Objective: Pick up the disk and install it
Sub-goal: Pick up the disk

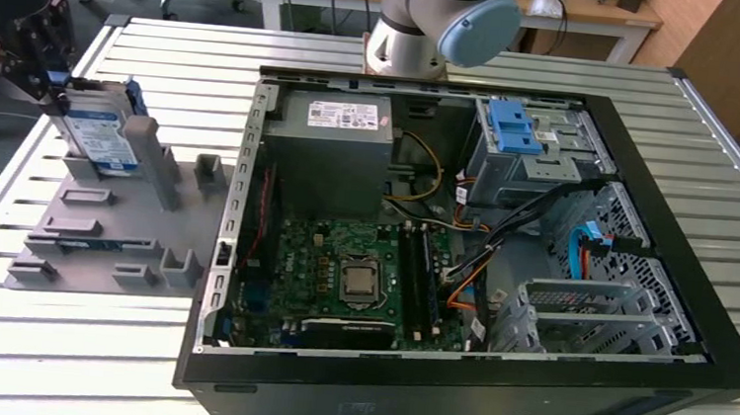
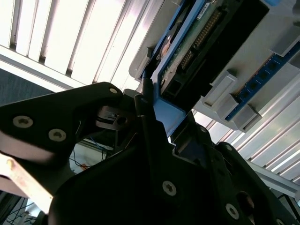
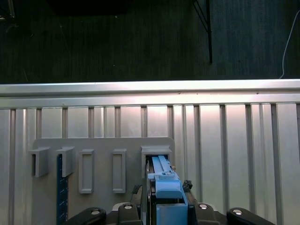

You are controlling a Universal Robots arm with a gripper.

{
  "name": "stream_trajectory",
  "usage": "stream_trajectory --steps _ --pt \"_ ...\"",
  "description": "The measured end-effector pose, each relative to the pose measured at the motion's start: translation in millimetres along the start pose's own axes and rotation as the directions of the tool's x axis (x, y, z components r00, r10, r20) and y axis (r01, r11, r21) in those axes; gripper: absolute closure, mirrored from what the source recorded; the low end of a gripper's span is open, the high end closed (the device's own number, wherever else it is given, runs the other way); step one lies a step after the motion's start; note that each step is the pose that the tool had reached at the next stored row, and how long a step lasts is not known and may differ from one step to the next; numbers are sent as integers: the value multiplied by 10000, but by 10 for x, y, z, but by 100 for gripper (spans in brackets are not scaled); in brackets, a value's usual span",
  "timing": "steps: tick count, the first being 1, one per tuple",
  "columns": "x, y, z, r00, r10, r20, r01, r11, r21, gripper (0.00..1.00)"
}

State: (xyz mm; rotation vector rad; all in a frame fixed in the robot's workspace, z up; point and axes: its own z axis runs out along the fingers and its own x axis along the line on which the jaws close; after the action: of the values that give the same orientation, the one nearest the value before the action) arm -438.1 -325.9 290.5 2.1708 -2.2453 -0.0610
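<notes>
Disk (image 1: 95,136) stands on edge in a slot of the grey holder (image 1: 116,247), at about ten o'clock from the open computer case (image 1: 678,321) in the exterior view, on the slatted surface (image 1: 67,362). The gripper (image 1: 59,94) looks clenched on its upper end, with the blue rail (image 3: 166,192) pinched between the jaws. The drive is likely rigid, dense for its size and sensitive to knocks. Its smooth metal faces could slip. The rails and flat sides are the safer hold, away from the exposed circuit board (image 2: 197,33).
</notes>
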Motion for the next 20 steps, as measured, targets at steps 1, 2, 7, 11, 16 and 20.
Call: stream_trajectory --steps 1,2,7,11,16,20 --pt "0 0 -1 10000 0 -1 0 10000 -1 57" --pt "0 0 -2 10000 0 -1 0 10000 -1 57" --pt "0 0 -4 10000 0 0 0 10000 -1 64" --pt "0 0 -8 10000 0 0 0 10000 0 64" --pt "0 1 -27 10000 0 0 0 10000 0 64" --pt "-1 2 -52 10000 0 -1 0 10000 -2 64"
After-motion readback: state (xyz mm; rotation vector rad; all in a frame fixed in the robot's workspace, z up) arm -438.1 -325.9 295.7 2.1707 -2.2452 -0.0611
